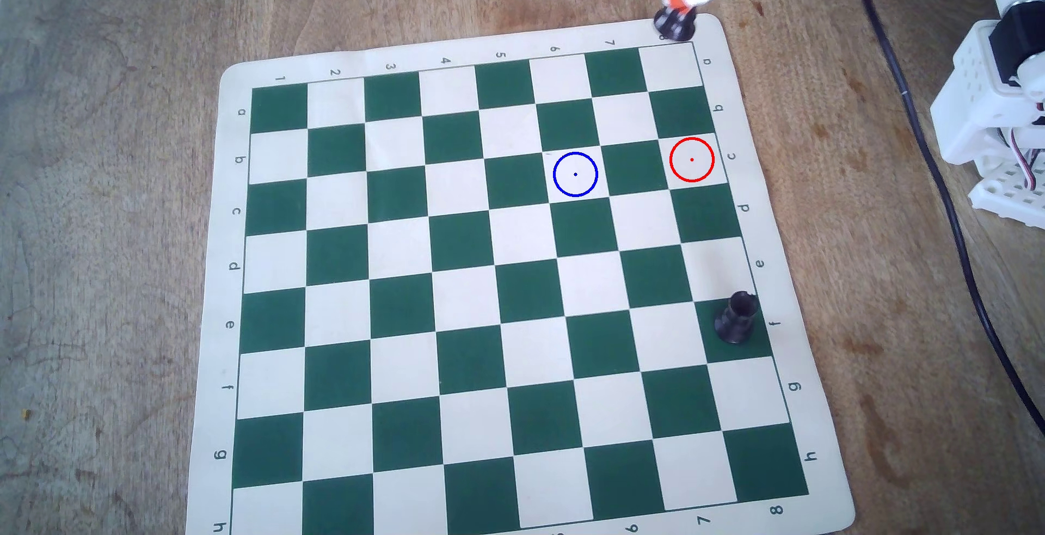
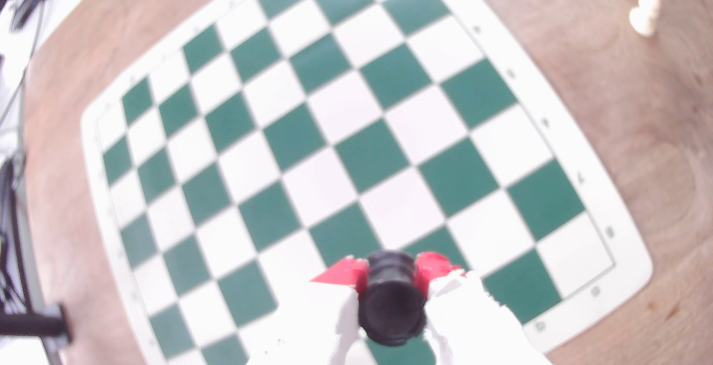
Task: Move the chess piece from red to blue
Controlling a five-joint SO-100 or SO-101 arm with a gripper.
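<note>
Robot gripper [image 2: 389, 272] grasping a black chess piece [image 2: 391, 303] above the chessboard's [image 1: 232, 230] top-right corner.

Carry step: red circle [image 1: 691, 159] sits empty; next, likely lowering it onto the blue circle [image 1: 575, 174].

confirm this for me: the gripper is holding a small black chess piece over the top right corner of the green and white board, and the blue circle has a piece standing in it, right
Not quite. The gripper does hold the small black chess piece at the green and white board's top right corner, but the overhead view shows the blue circle empty. The red circle is empty too.
</note>
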